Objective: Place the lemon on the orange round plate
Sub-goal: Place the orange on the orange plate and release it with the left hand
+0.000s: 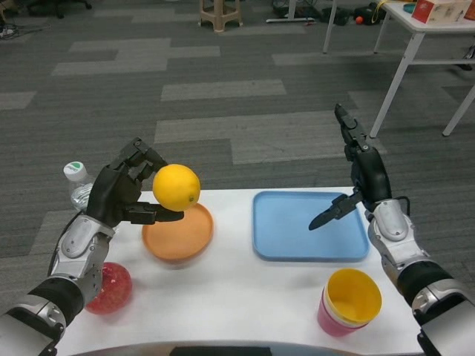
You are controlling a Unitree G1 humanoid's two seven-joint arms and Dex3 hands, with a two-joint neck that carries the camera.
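Over the far-left part of the white table (245, 289), the left hand (119, 194) grips the lemon (177, 187) from its left side, fingers wrapped around it and a lower finger reaching beneath. The lemon hangs in the air above the far-left rim of the orange plate (178, 236), not touching it. The right hand (360, 182) is held up over the far right edge of the blue tray (310, 245), fingers spread and holding nothing.

Risk assessment: the lemon sits toward the plate's rim rather than its centre. If let go from this height, it would likely strike the rim or the shallow slope and roll off onto the table, being round and firm. A release at the rim could also tip or shift the light plate. The red ball (109, 288) and the bottle (76, 182) lie near the left forearm and could be knocked as the arm lowers. The stacked cups (349, 302) stand well apart and pose no concern.
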